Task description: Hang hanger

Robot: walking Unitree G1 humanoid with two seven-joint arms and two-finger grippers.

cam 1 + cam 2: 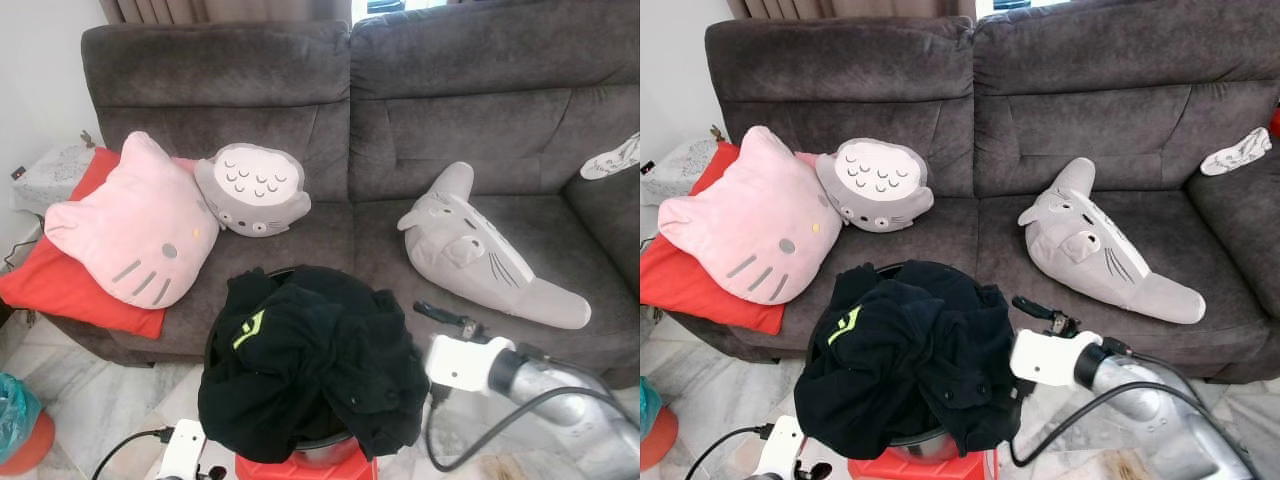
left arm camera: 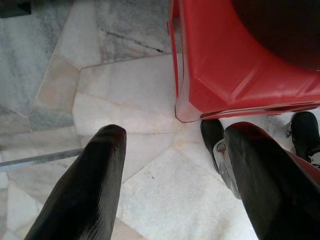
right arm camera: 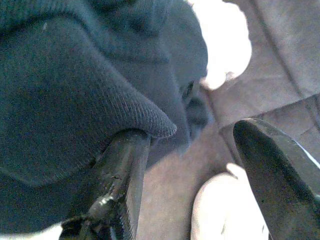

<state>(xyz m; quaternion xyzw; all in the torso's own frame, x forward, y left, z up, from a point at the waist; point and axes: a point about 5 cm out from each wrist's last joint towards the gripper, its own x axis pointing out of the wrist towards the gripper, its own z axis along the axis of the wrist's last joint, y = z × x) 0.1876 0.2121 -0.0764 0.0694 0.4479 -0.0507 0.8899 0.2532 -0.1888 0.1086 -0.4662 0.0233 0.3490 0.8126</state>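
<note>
Right end effector (image 3: pixel 187 185): fingers spread wide, one finger under the black knitted garment's hem (image 1: pixel 300 360).
Left end effector (image 2: pixel 172 185): spread wide above marble floor (image 2: pixel 125 100).
Garment: heaped over round basket on red plastic stool (image 2: pixel 240 65), before grey sofa (image 1: pixel 350 110).

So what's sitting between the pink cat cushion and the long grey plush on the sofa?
In the left eye view, a round grey owl-like plush leans beside the pink cat cushion; from there to the long grey plush it is bare sofa seat.

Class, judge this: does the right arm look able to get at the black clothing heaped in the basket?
Probably yes. The right gripper is open right beside the black clothing, with fabric draped over one finger and nothing between.
</note>
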